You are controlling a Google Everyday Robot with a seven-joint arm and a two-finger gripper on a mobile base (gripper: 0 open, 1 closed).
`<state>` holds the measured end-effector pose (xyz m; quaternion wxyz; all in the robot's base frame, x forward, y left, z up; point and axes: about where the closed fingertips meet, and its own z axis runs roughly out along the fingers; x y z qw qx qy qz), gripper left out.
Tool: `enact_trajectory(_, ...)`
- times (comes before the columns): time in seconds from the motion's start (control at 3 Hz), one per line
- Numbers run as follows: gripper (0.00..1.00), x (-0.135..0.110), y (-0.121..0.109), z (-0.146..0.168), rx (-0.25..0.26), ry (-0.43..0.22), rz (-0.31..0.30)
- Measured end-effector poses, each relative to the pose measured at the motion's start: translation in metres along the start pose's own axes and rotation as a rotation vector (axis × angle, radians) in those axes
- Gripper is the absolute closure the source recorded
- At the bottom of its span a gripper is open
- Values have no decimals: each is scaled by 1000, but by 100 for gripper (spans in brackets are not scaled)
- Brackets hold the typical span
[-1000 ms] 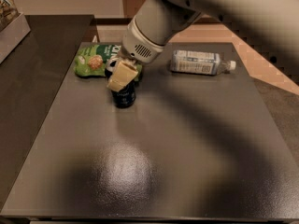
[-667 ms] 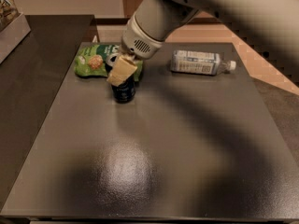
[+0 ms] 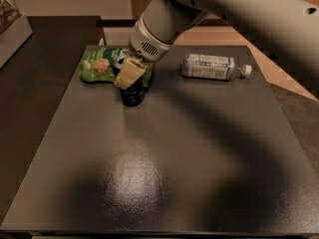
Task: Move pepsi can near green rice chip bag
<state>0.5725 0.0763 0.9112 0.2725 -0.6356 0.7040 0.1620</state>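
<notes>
Can (image 3: pixel 132 95) is stood upright on bench (image 3: pixel 199 158), far left, just beside near-right edge of bag (image 3: pixel 99 66). Gripper (image 3: pixel 129 74) is set right on can top; grip state can't be told. Bottle (image 3: pixel 212 66) is laid far right.

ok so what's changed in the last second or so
The gripper, right at the top of the pepsi can, has carried it a little farther back across the table toward the green rice chip bag. The can is now right at the bag's right end. Whether the fingers are closed on the can or opening can't be told. The bag and the clear plastic bottle stayed where they were.
</notes>
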Motion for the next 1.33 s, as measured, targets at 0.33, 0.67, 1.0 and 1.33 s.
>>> enact_trajectory(0.33,37,-1,1,1,-2,0,-3)
enact_trajectory(0.67,14,-2,2,1,-3,1,-5)
enact_trajectory(1.0,0,-3,4,2,-5,1,-8)
enact_trajectory(1.33,0,-3,4,2,-5,1,-8)
